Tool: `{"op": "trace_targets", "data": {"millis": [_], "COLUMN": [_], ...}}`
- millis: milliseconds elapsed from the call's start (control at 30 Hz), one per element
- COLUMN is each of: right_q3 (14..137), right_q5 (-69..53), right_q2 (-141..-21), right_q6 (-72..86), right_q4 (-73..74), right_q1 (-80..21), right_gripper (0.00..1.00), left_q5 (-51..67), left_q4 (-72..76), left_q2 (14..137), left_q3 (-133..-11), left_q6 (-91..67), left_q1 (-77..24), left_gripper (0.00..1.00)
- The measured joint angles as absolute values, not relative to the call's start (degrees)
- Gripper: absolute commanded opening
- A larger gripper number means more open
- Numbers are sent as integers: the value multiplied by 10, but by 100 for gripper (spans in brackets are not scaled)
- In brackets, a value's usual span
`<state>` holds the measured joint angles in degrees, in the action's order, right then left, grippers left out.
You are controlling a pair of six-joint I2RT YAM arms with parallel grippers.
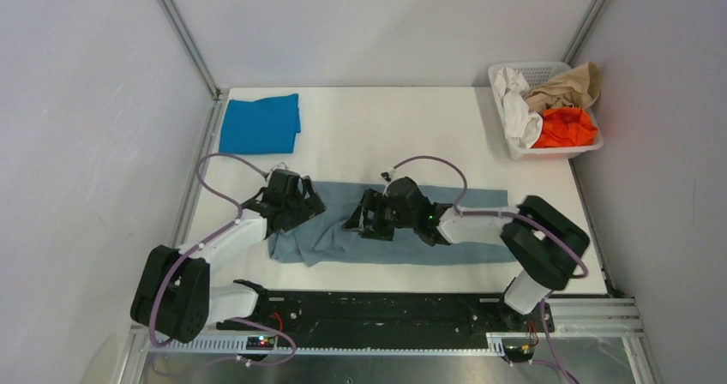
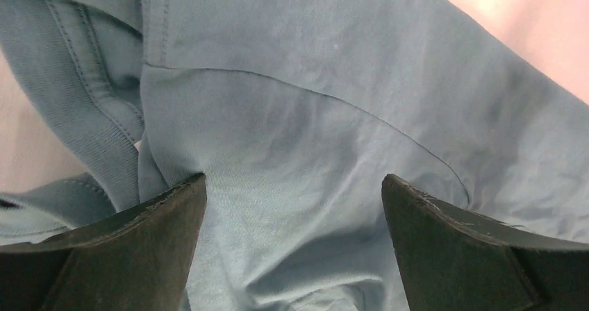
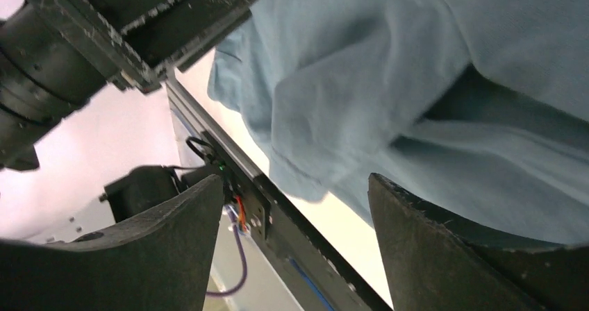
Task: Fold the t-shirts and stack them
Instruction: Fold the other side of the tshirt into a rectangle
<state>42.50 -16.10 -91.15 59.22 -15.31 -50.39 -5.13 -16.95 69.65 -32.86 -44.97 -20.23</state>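
Observation:
The large dusty grey-blue t-shirt (image 1: 463,230) lies partly folded as a long band across the near part of the table. My left gripper (image 1: 296,204) hovers open over its rumpled left end; the left wrist view shows cloth, seams and the collar (image 2: 292,137) between the wide-apart fingers (image 2: 160,228). My right gripper (image 1: 364,217) is open over the shirt's middle, holding nothing; its wrist view shows the shirt's bunched edge (image 3: 389,82) and the left arm (image 3: 83,33). The brighter blue t-shirt (image 1: 260,123) lies folded at the far left of the table.
A white basket (image 1: 514,149) at the far right holds white, tan and orange cloths. The black rail (image 1: 386,307) runs along the near table edge. Grey walls enclose the table on the left, back and right.

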Motion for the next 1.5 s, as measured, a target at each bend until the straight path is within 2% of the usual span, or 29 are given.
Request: {"op": "trace_targets", "data": {"millis": [167, 300, 467, 600, 667, 700, 767, 900, 1033, 1100, 1133, 1233, 1433, 1500], "right_q3": [457, 460, 464, 473, 475, 475, 475, 484, 492, 498, 502, 511, 514, 514], "right_q5": [-164, -159, -140, -122, -110, -102, -86, -59, -32, -17, -10, 5, 40, 60], "right_q2": [-991, -1006, -1007, -1019, -1026, -1027, -1027, -1026, -1013, -1002, -997, -983, -954, -916], "right_q6": [645, 660, 661, 663, 662, 662, 659, 647, 622, 607, 600, 582, 549, 532], "right_q4": [-210, -212, -214, -214, -213, -211, -204, -177, -117, -86, -68, -20, 74, 109], "right_q1": [-518, -523, -526, -526, -526, -526, -526, -526, -525, -524, -524, -524, -524, -524], "right_gripper": [74, 74, 67, 48, 31, 18, 7, 1, 1, 7, 19, 29, 65, 95], "left_q5": [-36, -29, -25, -23, -22, -22, -22, -22, -22, -22, -22, -22, -23, -19], "left_q4": [-139, -126, -112, -110, -110, -109, -109, -108, -107, -107, -107, -106, -107, -109], "left_q2": [712, 713, 712, 713, 713, 713, 713, 714, 714, 714, 714, 714, 713, 710], "left_q3": [-317, -312, -307, -306, -306, -306, -306, -306, -306, -306, -306, -306, -306, -306], "left_q6": [-447, -445, -444, -439, -438, -436, -435, -433, -430, -430, -430, -429, -423, -420], "left_q1": [-193, -186, -174, -170, -170, -169, -169, -168, -165, -164, -163, -162, -159, -159], "left_gripper": [100, 100, 100, 100, 100, 100, 100, 100, 100, 100, 100, 100, 100, 100]}}
